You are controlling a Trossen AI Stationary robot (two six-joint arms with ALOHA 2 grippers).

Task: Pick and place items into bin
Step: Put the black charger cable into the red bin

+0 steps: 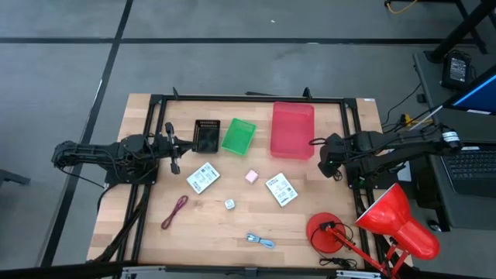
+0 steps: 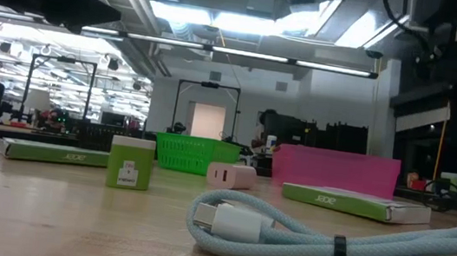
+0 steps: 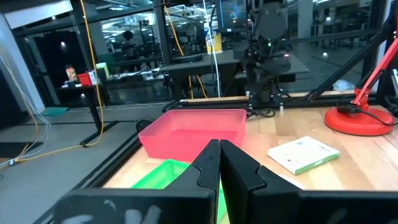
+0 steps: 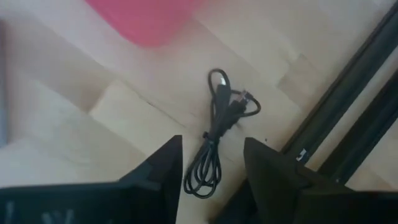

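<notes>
**Items lying loose mid-bench, bins along far edge**

Left end effector waiting pinched tight beside black bin. Packets, pink cube, die sitting well apart. Right end effector hovering, fingers parted, over black cord hugging frame rail.

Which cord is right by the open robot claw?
The black cord. It lies on the wood just ahead of the right gripper, whose fingers are apart. The red cord and the pale blue cord lie far off.

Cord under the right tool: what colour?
Black. The coiled cord lies on the table by the pink bin; the right wrist view shows it best.
</notes>
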